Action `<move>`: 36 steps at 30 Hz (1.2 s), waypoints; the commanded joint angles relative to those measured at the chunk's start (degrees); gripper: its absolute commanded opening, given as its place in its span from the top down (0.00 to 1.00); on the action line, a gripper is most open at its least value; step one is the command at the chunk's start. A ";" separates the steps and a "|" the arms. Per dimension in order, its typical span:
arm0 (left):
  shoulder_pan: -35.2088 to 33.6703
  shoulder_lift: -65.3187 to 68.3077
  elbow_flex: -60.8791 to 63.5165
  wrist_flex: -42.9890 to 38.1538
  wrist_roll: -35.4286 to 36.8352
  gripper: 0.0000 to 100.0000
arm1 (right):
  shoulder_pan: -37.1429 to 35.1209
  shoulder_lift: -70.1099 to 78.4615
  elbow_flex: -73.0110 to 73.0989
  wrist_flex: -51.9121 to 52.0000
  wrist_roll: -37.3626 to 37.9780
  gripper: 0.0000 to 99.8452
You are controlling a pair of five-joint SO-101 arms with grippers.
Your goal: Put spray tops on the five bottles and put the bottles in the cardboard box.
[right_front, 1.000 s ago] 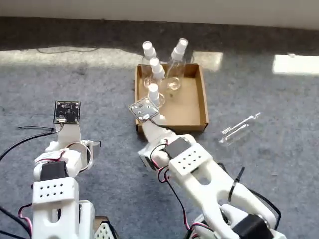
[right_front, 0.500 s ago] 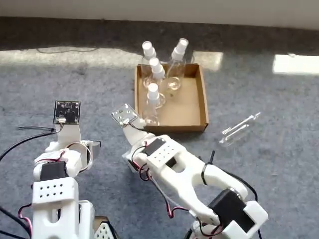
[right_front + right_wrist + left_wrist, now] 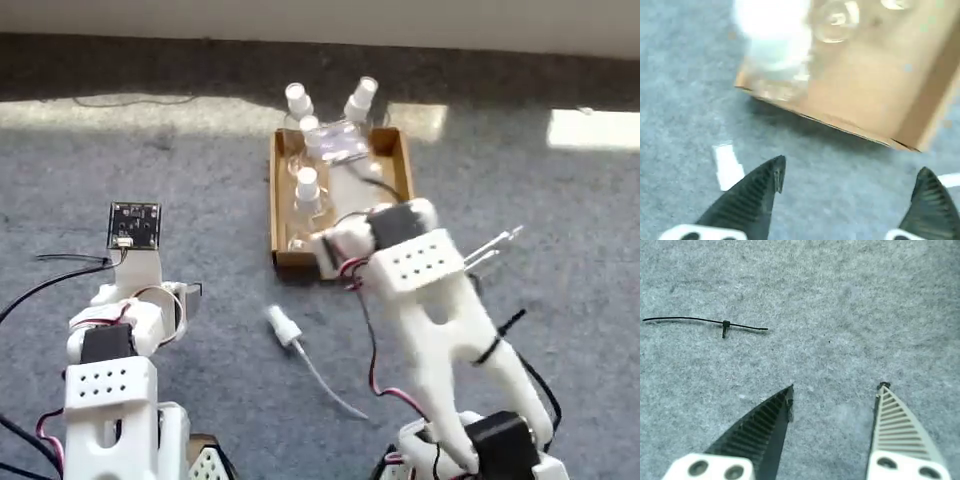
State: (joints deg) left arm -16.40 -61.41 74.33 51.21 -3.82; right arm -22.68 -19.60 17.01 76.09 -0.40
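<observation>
Cardboard box (image 3: 404, 175) sits upper centre of the high view. Capped bottles (image 3: 307, 188) stand upright along its left side, apparently finished. One spray top (image 3: 284, 326) lies loose on the grey surface (image 3: 200, 180) below the box. A clear bottle (image 3: 488, 257) lies on its side right of the box, probably its mate. Right end effector (image 3: 852, 167) is spread and empty, just outside the box's near wall. Left end effector (image 3: 836, 387) is spread over bare surface, lower left.

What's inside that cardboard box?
Clear bottles with white spray tops stand in the cardboard box; four tops show. The right arm hides the rest.
</observation>
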 commanded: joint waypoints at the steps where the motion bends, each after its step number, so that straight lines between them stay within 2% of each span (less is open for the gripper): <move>1: 1.01 -0.66 -0.40 -0.62 0.18 0.75 | 18.51 -2.59 -9.80 3.65 -0.18 0.65; 4: 1.10 -0.66 -0.40 -0.70 0.18 0.75 | 26.51 -2.15 -11.12 0.22 -0.18 0.65; 8: 1.10 -0.66 -0.31 -0.62 0.18 0.75 | 30.64 3.65 -9.54 -2.59 -1.23 0.65; 13: 1.10 -0.48 -0.31 -0.62 0.18 0.75 | 35.38 16.22 -10.95 -5.85 -11.25 0.65; 22: 1.19 -0.40 -0.31 -0.62 0.18 0.75 | 36.00 34.24 -23.25 -6.55 -18.64 0.65; 30: 1.19 -0.31 -0.31 -0.70 0.18 0.75 | 36.09 45.76 -30.64 -6.46 -18.64 0.66; 36: 1.19 -0.31 -0.22 -0.70 0.18 0.75 | 38.29 50.24 -31.16 -6.55 -16.70 0.82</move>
State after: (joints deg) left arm -16.22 -61.41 74.33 51.21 -3.82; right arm 13.89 31.30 -11.30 70.11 -18.59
